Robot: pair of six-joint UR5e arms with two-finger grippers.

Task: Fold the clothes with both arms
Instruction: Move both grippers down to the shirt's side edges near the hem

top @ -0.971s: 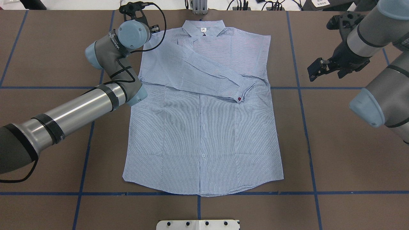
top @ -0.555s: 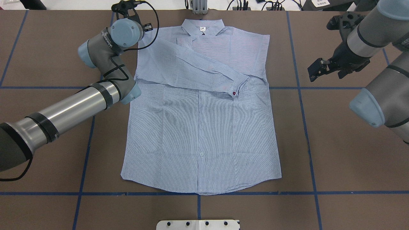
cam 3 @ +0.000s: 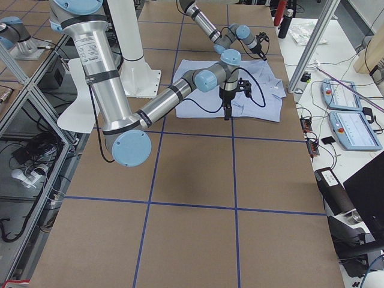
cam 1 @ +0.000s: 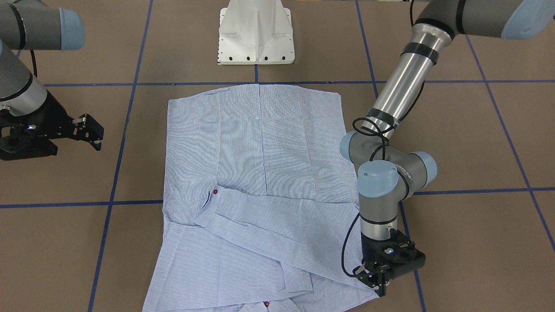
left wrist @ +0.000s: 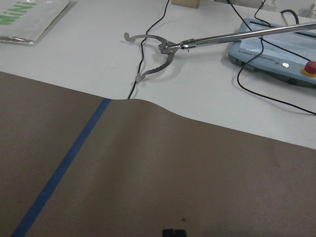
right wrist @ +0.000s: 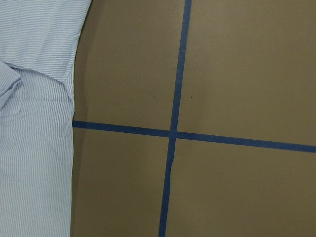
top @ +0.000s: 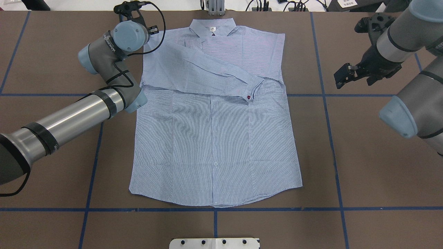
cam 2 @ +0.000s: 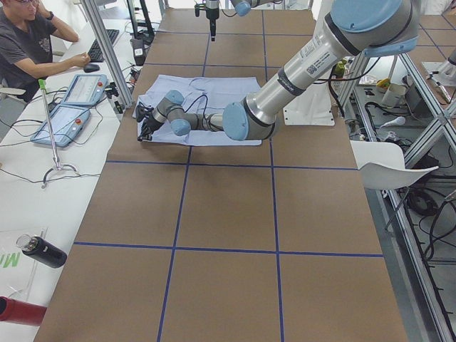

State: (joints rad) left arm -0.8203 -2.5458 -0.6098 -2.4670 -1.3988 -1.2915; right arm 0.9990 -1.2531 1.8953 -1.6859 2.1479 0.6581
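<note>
The light blue striped shirt (top: 214,138) lies flat on the brown table with its collar (top: 211,27) at the far edge. One sleeve is folded across the chest, and its cuff with a red button (top: 250,98) points toward the robot's right. My left gripper (cam 1: 377,281) points down at the shirt's far left shoulder corner (cam 1: 368,292), shut on the cloth there. Off the shirt's right side, my right gripper (top: 341,76) hovers open over bare table, holding nothing. The right wrist view shows only the shirt's edge (right wrist: 34,148).
Blue tape lines (top: 325,97) divide the table into squares. The white pedestal base (cam 1: 256,34) stands at the robot's side. Beyond the far edge lie cables, a reacher tool (left wrist: 158,49) and teach pendants (cam 2: 68,107); a person (cam 2: 28,43) sits there.
The left arm has moved left and slightly away, and the whole shirt has slid left with it. The right arm has stayed still.
</note>
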